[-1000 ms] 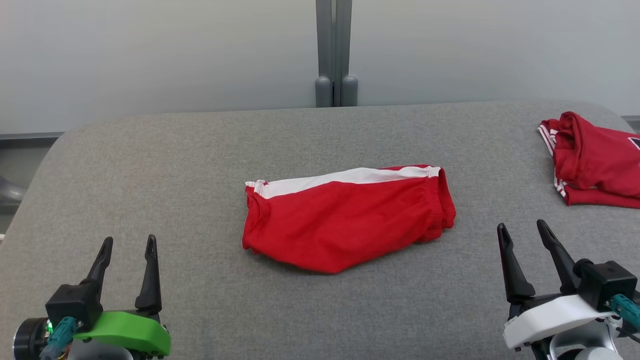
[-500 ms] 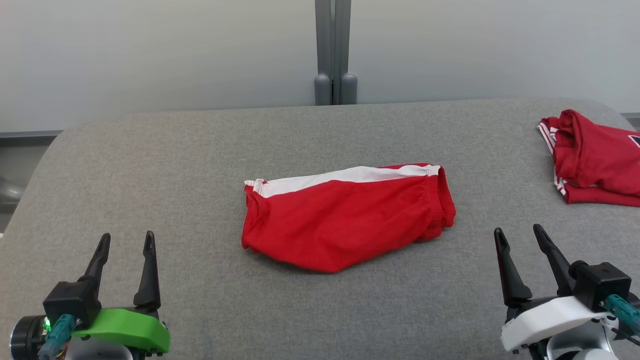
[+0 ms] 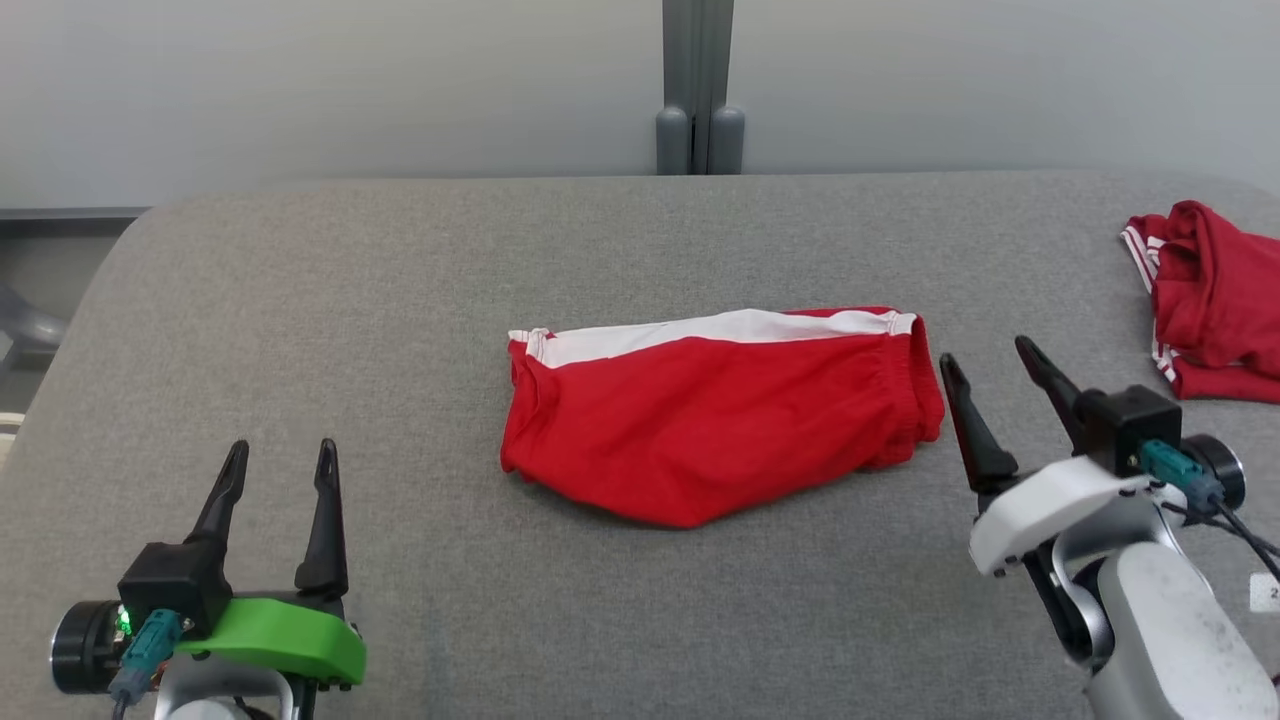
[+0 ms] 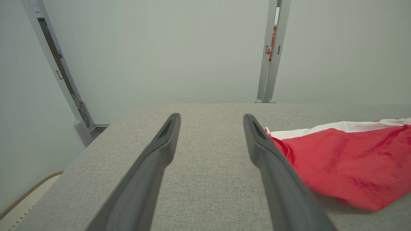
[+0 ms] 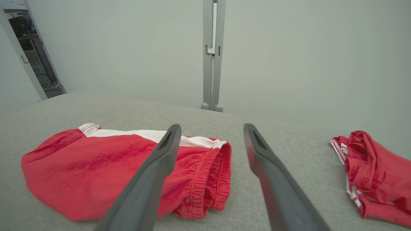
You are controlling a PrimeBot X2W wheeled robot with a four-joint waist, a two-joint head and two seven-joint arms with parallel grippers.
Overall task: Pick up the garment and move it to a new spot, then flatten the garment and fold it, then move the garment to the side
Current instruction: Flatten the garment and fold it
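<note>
Red shorts stretch nine-to-three, waistband toward three; a crumpled red shirt lies at two. Left gripper and right gripper jaws are spread.

Grey table holds red shorts, red bundle.

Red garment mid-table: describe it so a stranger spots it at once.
Find the grey table. At its centre lies the red garment, fairly flat. Unlike the crumpled red pile at the right edge, it has one broad white band along its far edge.
</note>
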